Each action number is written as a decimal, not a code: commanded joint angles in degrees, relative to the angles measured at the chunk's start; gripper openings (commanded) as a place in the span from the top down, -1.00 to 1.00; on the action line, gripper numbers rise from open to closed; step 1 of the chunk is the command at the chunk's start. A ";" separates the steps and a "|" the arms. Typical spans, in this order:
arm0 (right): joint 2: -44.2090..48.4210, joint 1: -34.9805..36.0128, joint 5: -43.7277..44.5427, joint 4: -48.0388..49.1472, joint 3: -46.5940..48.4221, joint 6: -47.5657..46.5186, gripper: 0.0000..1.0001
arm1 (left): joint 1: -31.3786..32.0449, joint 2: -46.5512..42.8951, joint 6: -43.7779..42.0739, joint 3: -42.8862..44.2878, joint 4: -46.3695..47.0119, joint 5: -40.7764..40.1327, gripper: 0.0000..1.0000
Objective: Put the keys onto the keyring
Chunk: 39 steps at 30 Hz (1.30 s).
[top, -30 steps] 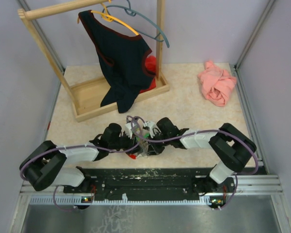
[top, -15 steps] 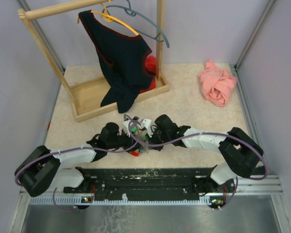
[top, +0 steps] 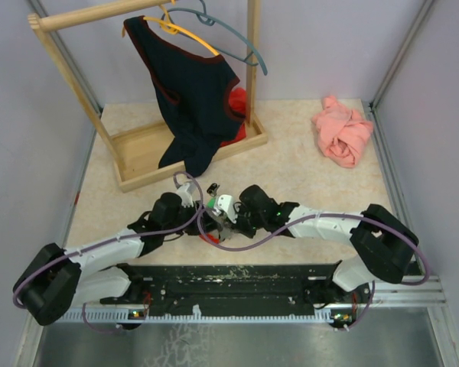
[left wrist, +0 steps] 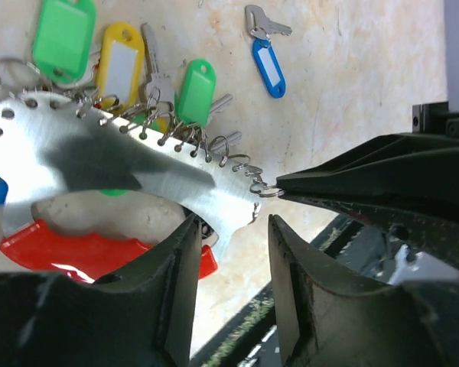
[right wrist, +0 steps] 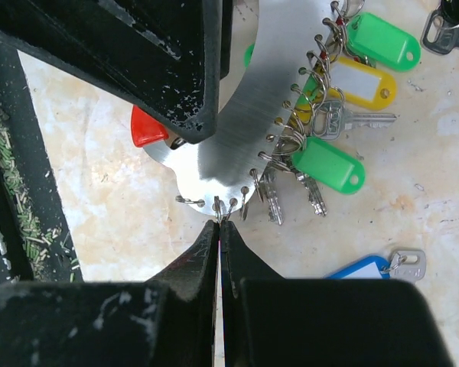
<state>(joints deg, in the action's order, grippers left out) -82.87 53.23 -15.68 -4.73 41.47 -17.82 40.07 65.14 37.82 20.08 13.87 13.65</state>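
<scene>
A silvery metal plate (left wrist: 99, 164) edged with small wire rings is the keyring; it lies near the table's front edge. Keys with green (left wrist: 195, 92) and yellow (left wrist: 121, 65) tags hang on its rings, also in the right wrist view (right wrist: 329, 164). The plate has a red handle. One loose key with a blue tag (left wrist: 271, 65) lies apart on the table (right wrist: 363, 267). My right gripper (right wrist: 219, 223) is shut on one small ring (left wrist: 268, 191) at the plate's end. My left gripper (left wrist: 236, 252) is open, its fingers straddling the plate's tip.
A wooden clothes rack (top: 138, 157) with a dark garment (top: 191, 92) on hangers stands at the back left. A pink cloth (top: 343, 131) lies at the back right. A dark key head (right wrist: 447, 19) lies beyond the plate. The black base rail (top: 229, 279) runs close in front of the grippers.
Both arms have stretched out lower and flatter, their elbows swinging outward. The grippers stay together at the plate, shifted slightly towards the back.
</scene>
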 commanded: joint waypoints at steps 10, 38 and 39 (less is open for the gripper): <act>2.40 2.50 1.83 3.60 3.76 -2.39 1.00 | -0.23 1.49 23.37 -5.22 4.70 -3.77 -0.04; 5.28 4.42 1.28 12.35 -2.39 -0.26 1.00 | -0.79 14.70 28.78 -15.67 50.96 -3.38 0.99; 5.89 4.42 1.40 13.98 -3.34 -0.12 1.00 | -0.79 14.60 28.61 -16.09 52.42 -3.49 0.99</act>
<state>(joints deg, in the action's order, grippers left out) -80.99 56.62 -13.34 -0.14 39.64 -19.16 39.38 79.77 67.99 5.41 53.10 10.92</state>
